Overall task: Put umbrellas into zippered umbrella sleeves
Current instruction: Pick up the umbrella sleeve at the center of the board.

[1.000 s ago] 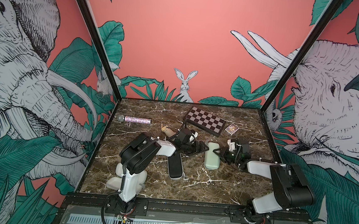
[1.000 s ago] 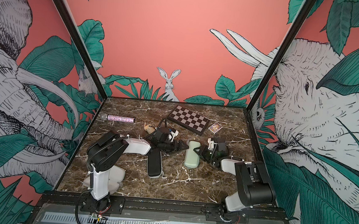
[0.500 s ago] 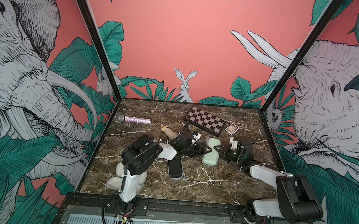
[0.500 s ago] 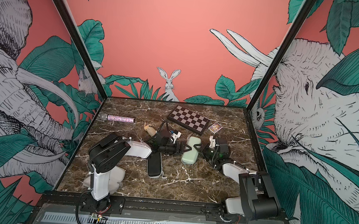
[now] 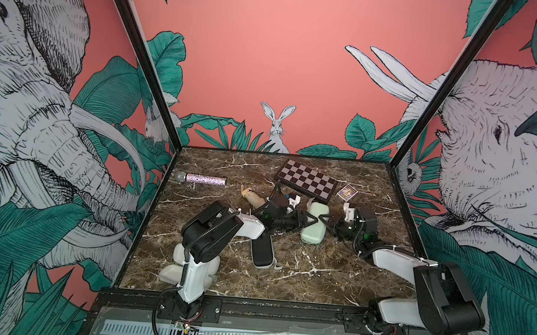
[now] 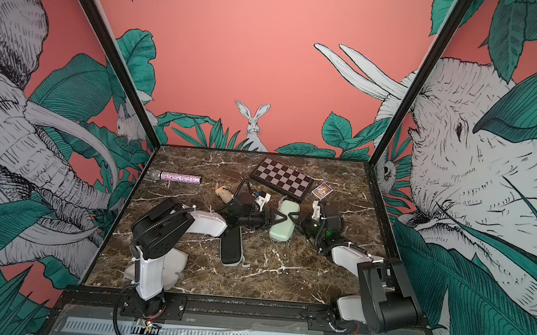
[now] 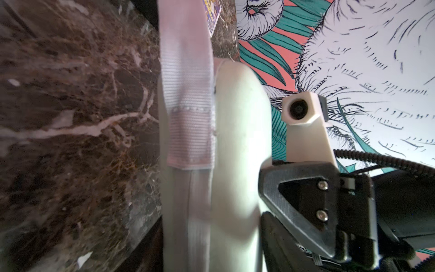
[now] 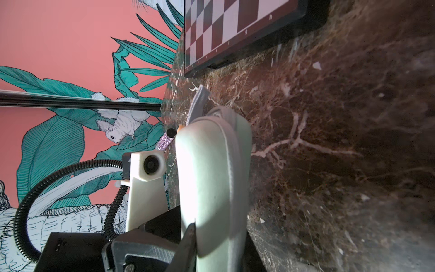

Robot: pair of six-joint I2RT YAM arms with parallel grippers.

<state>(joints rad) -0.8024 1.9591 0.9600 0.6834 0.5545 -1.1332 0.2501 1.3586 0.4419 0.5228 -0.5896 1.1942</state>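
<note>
Little looks finished. The pale mint green hard-shell zip sleeve [image 5: 312, 235] is held up off the dark marble table [image 5: 318, 275], directly between the two sets of fingers. The right gripper [image 5: 323, 220] is clamped on one long side of it, one finger above the shell and one under it. The left gripper [image 5: 308, 219] has a finger on either side of the opposite edge, but I cannot tell whether they grip it.

Just beyond the left fingers a stubby tan folded fabric umbrella [image 5: 252, 197] lies loose, so it needs sleeving. Behind those fingers, beside the forearm, rests a black oblong zip sleeve [image 5: 263, 250], seemingly shut, its contents hidden. A beige clamshell sleeve [image 5: 171, 271] sits at the front of the table by that arm's base, mostly blocked by it.

No mint or black umbrella shows anywhere; either may already be cased. The wrist views are too close and blurred to show whether the mint sleeve's zip is open
</note>
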